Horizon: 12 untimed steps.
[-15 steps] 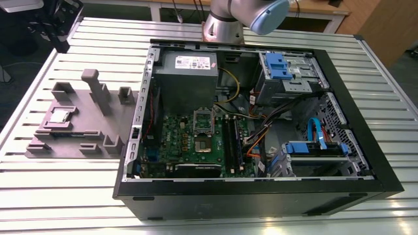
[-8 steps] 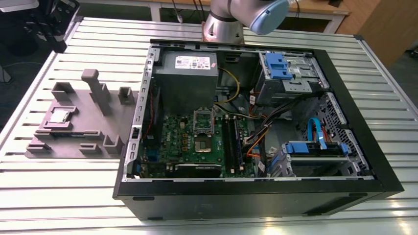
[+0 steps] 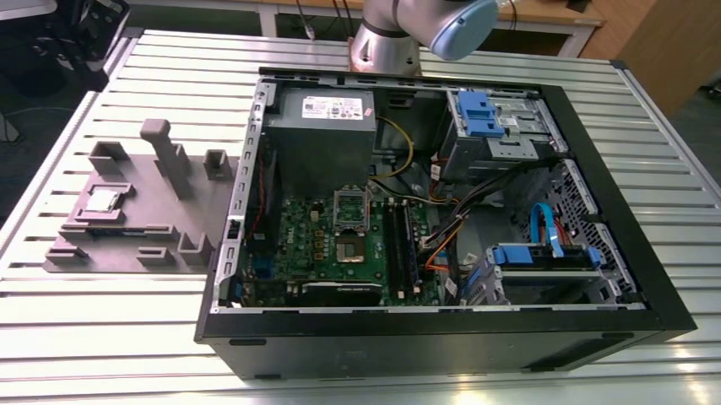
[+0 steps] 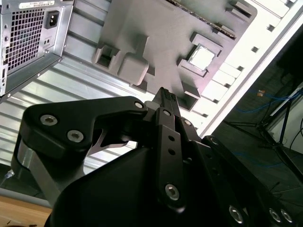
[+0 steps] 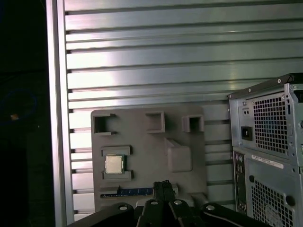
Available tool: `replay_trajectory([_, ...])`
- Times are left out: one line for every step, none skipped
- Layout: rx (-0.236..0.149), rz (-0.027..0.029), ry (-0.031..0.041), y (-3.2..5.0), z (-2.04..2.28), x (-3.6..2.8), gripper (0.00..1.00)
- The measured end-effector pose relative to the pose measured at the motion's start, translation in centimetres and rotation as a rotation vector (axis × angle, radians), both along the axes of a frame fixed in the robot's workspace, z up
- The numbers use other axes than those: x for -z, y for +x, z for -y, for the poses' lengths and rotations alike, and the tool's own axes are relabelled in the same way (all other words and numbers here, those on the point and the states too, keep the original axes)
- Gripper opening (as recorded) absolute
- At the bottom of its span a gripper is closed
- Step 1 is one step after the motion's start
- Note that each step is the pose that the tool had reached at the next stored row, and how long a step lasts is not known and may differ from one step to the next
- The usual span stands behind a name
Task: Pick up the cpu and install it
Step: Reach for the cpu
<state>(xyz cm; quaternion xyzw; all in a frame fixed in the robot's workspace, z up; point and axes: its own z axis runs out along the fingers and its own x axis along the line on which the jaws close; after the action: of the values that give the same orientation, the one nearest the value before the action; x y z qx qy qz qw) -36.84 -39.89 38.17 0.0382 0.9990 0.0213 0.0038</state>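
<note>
I'm hanging high over the grey fixture block (image 5: 151, 137), wrist aimed straight down at it, my gripper (image 5: 162, 185) pinched closed with nothing in it. The cpu (image 5: 113, 164) sits in its recess on that block, well clear of me

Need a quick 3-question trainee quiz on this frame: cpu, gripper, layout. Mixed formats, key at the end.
1. True or false: the gripper holds the cpu.
2. Fill in: in the exterior view, the grey fixture tray lies on that view's ___ of the computer case.
3. Where does the cpu lie?
A) in a pocket of the grey fixture tray
B) inside the computer case
C) between the gripper's fingers

Key: 1 false; 2 left; 3 A.
</note>
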Motion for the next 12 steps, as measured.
replay_trajectory([0.000,0.0001,0.0001,-0.08,0.00,0.00,0.11])
replay_trajectory([0.000,0.0001,0.0000,-0.15,0.00,0.00,0.11])
replay_trajectory([0.000,0.0001,0.0000,-0.23,0.00,0.00,0.11])
replay_trajectory([0.000,0.0001,0.0000,-0.31,0.00,0.01,0.11])
replay_trajectory([0.000,0.0001,0.0000,-0.39,0.00,0.01,0.11])
replay_trajectory([0.000,0.0001,0.0000,-0.46,0.00,0.01,0.11])
replay_trajectory([0.000,0.0001,0.0000,-0.54,0.00,0.01,0.11])
replay_trajectory([0.000,0.0000,0.0000,-0.61,0.00,0.01,0.11])
replay_trajectory([0.000,0.0000,0.0000,-0.68,0.00,0.01,0.11])
replay_trajectory([0.000,0.0000,0.0000,-0.74,0.00,0.01,0.11])
replay_trajectory([0.000,0.0000,-0.0001,-0.80,0.00,0.01,0.11])
replay_trajectory([0.000,0.0000,0.0000,-0.87,0.00,0.00,0.11])
